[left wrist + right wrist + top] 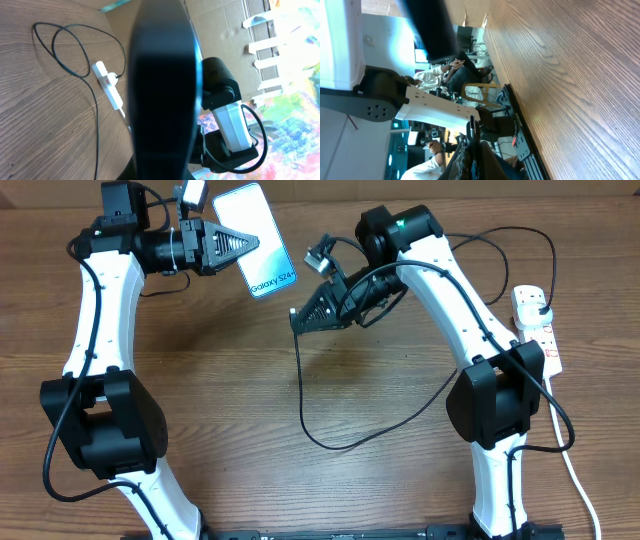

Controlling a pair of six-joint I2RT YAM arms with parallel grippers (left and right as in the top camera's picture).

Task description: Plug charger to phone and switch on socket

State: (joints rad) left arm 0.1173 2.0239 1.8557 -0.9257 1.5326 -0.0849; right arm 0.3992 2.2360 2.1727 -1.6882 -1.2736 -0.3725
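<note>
- The left gripper (230, 246) is clamping the phone (258, 238) by one long edge. The screen is facing up, and the body is projecting ahead of its fingertips, apparently lifted off the table (230, 400).
- The right gripper (298, 318) is pinching the charger (305, 410) close to its connector end. The cable is dropping below the fingers, looping across the table and running back to the socket (537, 330), which is lying well to the right of this gripper beside its arm.
- The phone's lower edge, next to the "Galaxy S24" text, is sitting just ahead of the right fingertips without touching them.
- The step in hand appears to be aligning the connector with the port; insertion is not yet done.
- The connector axis should be running square to that lower edge before advancing. The wrist views are too blurred to confirm the tip's orientation.
- The left grip should be bracing the phone against the push, and the slack loop should be lying free so that it is not dragging the tip sideways.
</note>
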